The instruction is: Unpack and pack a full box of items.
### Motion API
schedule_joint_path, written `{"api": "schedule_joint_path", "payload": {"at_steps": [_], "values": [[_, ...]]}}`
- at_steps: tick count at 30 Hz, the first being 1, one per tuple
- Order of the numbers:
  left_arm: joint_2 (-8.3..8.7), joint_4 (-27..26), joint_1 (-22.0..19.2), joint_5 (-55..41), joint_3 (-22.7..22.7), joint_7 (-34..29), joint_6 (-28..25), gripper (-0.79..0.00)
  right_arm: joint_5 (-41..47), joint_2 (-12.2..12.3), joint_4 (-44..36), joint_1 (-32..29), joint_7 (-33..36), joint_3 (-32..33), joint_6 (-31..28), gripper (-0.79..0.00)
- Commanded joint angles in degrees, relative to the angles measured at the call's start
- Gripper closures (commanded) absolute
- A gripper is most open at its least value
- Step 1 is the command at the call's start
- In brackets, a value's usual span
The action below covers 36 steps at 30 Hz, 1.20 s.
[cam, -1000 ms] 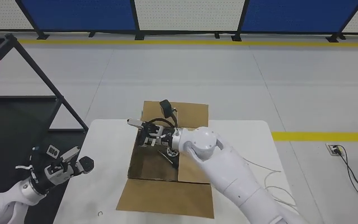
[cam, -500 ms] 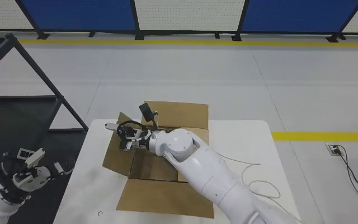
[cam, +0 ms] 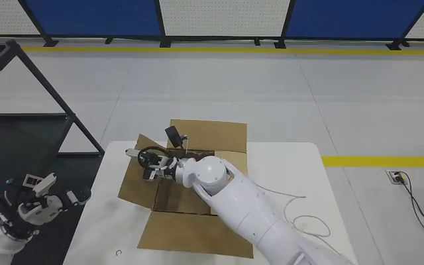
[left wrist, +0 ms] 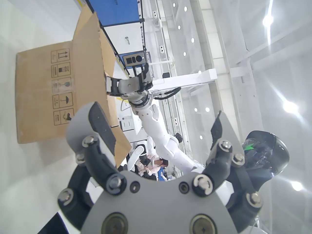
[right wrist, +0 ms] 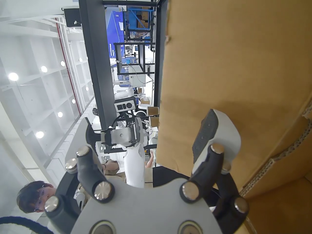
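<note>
The cardboard box (cam: 195,233) stands mid-table with its flaps spread. My right gripper (cam: 140,156) is at the box's left flap (cam: 134,187), open. In the right wrist view the right gripper (right wrist: 151,120) has one finger (right wrist: 207,132) in front of the flap's brown face (right wrist: 231,49), and the flap's edge runs between the fingers. My left gripper (cam: 58,191) hangs open and empty off the table's left edge. The left gripper (left wrist: 158,113) points at the box's printed outer side (left wrist: 43,86), where the right gripper (left wrist: 109,86) meets the flap. The arm hides part of the box's inside.
A black metal frame (cam: 40,99) stands left of the white table (cam: 291,179). A small ring (cam: 118,252) lies near the table's front left corner. Thin cable (cam: 311,222) trails over the table on the right.
My right gripper went from inside the box to its left side, and the left flap now stands folded outward. The left arm drew back off the table's left edge.
</note>
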Motion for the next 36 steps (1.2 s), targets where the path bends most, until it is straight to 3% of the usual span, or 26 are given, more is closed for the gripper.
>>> {"api": "schedule_joint_path", "payload": {"at_steps": [1,15,22,30,36], "values": [[-0.03,-0.9,-0.3,0.5,0.4,0.8,0.7,-0.785,-0.9,0.0,-1.2,-1.0,-1.4,0.2,0.7,-0.785],[-0.39,-3.2,-1.2,4.3,6.5,1.6,4.3,-0.785,-4.2,-0.7,-1.3,-2.5,-1.4,2.0,2.9,-0.785],[-0.5,-1.3,-3.1,10.2,9.7,5.6,6.0,-0.785,-5.6,-0.3,-2.6,-3.4,-0.5,4.0,-0.2,-0.785],[-0.65,0.6,-4.9,15.8,12.6,10.8,9.2,-0.785,-10.2,3.5,-12.6,-9.4,-0.9,10.6,-6.2,-0.785],[-1.08,2.9,-8.0,18.9,17.2,12.5,11.9,-0.785,-17.8,7.9,-29.0,-20.8,-2.7,17.7,-3.8,-0.785]]}}
